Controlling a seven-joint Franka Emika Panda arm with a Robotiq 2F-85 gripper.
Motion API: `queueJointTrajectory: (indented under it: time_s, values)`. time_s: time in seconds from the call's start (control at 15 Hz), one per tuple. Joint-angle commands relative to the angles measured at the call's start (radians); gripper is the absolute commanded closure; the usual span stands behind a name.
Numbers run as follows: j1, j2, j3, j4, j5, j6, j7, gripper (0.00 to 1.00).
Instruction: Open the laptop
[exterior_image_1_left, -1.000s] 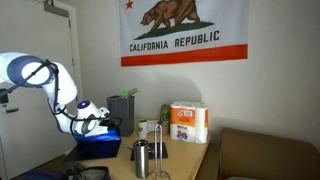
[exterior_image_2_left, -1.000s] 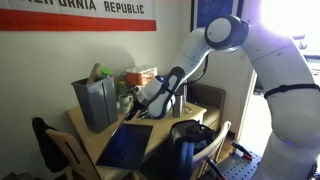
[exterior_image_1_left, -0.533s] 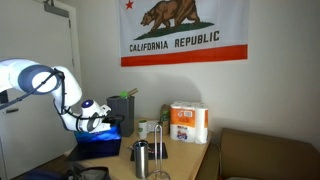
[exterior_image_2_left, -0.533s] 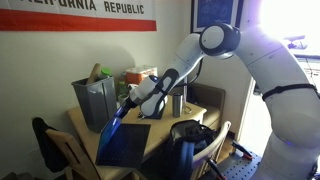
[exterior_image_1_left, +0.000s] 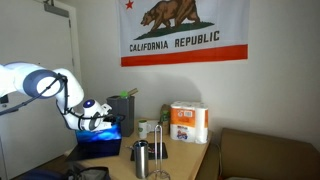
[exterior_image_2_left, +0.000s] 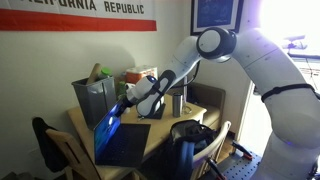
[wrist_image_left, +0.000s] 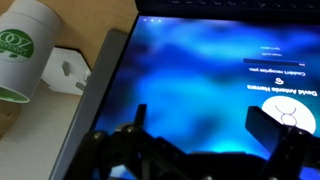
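Observation:
The laptop (exterior_image_2_left: 118, 140) lies on the wooden table with its lid raised at a steep angle, the screen glowing blue; it also shows in an exterior view (exterior_image_1_left: 98, 142). My gripper (exterior_image_2_left: 128, 104) is at the top edge of the lid, and in an exterior view (exterior_image_1_left: 104, 122) it sits above the blue glow. In the wrist view the blue screen (wrist_image_left: 200, 70) fills the frame and my gripper (wrist_image_left: 205, 125) has its fingers spread wide, open, with the screen right in front of them.
An upright grey box (exterior_image_2_left: 96, 100) with green items stands behind the laptop. A metal cup (exterior_image_1_left: 141, 158), a wire holder and paper towel rolls (exterior_image_1_left: 187, 122) stand on the table. A white and green cup (wrist_image_left: 25, 45) and a white charger (wrist_image_left: 68, 70) lie beside the laptop.
The laptop lid is still raised at a steep angle. My gripper has moved up and toward the grey box with the lid's edge.

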Motion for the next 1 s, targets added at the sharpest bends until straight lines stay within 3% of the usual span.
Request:
queueJointTrajectory:
  time_s: [0.0,0.2,0.27,0.6,0.73,0.93]
  values:
    - [0.033,0.046,-0.021,0.083,-0.001,0.077,0.030,0.00]
    - [0.057,0.094,-0.037,0.124,-0.011,0.150,0.031,0.00]
    - [0.033,0.130,0.005,0.217,-0.036,0.085,0.034,0.00]
    - [0.033,0.243,0.050,0.376,-0.089,0.083,0.032,0.00]
    - [0.022,0.257,0.072,0.381,-0.062,0.083,-0.011,0.00]
    - [0.007,0.180,0.061,0.279,-0.053,0.015,0.015,0.00]
